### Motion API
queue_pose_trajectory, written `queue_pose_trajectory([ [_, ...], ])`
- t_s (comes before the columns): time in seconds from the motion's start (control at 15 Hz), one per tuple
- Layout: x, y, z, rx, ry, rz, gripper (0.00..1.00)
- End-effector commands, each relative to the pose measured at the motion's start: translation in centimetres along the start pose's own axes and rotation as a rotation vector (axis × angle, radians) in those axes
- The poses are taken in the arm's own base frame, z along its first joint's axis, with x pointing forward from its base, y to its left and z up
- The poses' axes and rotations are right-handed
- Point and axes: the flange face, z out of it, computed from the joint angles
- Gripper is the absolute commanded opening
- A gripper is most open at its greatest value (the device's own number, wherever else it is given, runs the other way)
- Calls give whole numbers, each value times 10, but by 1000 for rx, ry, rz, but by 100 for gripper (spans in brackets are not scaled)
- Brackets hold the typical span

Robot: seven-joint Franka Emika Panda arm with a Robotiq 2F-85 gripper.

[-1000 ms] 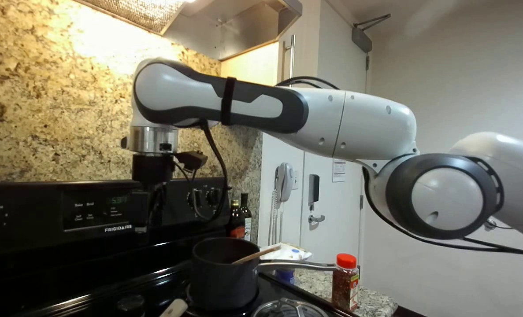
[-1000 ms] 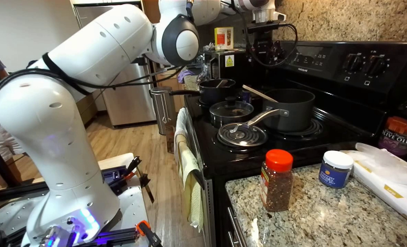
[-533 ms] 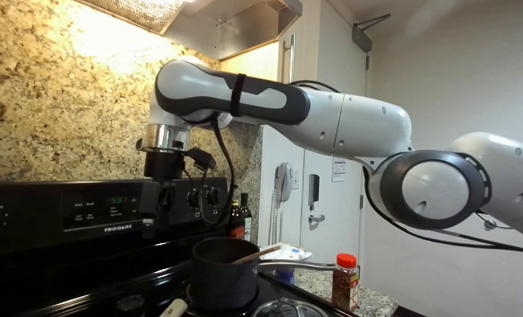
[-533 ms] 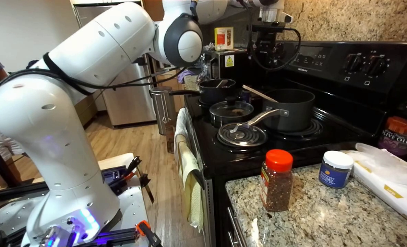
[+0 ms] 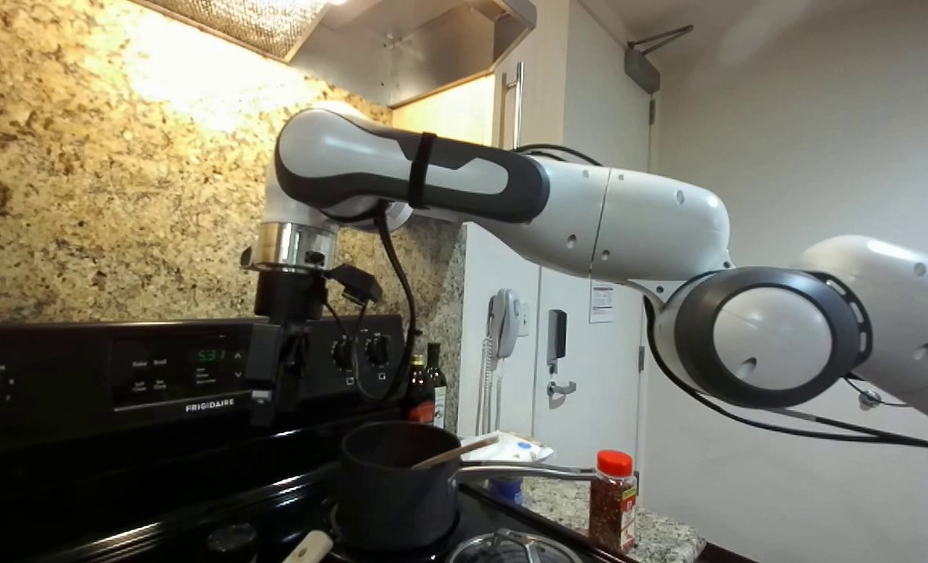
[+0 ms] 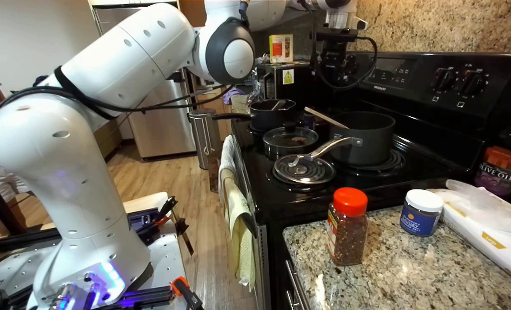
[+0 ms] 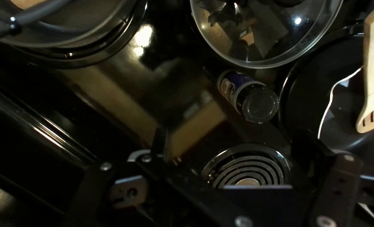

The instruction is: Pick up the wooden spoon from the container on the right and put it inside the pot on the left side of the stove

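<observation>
Black fingers [image 7: 160,143] were found spread, a burner [image 7: 249,170] visible between them. The spoon [image 6: 326,118] leaned in the saucepan [image 6: 373,146], apart from the fingers.

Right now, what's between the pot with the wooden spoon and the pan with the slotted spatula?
The glass lid and a purple-labelled jar, plus shiny black stovetop; the wrist view shows this.
</observation>
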Motion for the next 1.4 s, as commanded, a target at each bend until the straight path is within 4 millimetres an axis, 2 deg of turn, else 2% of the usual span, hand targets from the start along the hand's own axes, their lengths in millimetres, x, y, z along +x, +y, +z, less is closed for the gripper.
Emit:
queue_pose_trajectory([
  [0.0,7,5,-8,-52,66,-69,100],
  [0.27,16,28,-4,-105,176,-76,100],
  [0.6,12,35,2,-113,148,38,100],
  [0.87,12,35,-13,-157,176,133,100],
  [1.2,4,36,-38,-171,187,240,100],
  [1.33,-2,34,-42,-162,158,248,100],
])
